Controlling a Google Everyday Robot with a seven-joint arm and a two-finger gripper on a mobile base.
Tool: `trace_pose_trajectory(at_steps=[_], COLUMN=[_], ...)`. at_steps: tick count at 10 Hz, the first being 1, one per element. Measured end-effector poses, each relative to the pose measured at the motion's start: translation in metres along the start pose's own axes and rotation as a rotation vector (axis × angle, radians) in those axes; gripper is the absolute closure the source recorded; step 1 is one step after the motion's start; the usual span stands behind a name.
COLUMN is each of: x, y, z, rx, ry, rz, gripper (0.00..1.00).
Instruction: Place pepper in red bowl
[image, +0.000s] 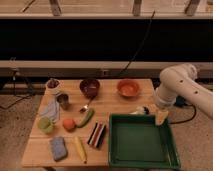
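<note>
The arm (182, 87) runs off the right edge, so its base is out of view; the gripper (160, 118) hangs at the far right corner of the tray (116, 150), a pale blur with no readable detail; a white-and-dark shape (142, 110) just left of it is too blurred to name; the contents of the cup (52, 84) at the back left of the table (115, 102) are too small to tell; the inside of the dark bowl (90, 87) is murky; the striped block (96, 135) beside the tray cannot be identified.
</note>
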Motion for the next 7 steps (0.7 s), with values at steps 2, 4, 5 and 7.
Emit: trace_pose_trajectory(at_steps=[2, 4, 5, 7], x=[0.0, 0.001, 0.002, -0.003], y=[0.0, -0.002, -0.006, -0.027], z=[0.0, -0.001, -0.001, 0.006], rx=[0.0, 0.002, 0.002, 0.003], ry=[0.0, 0.0, -0.008, -0.116], rz=[0.0, 0.002, 0.012, 0.062], gripper=[0.2, 0.2, 0.2, 0.2])
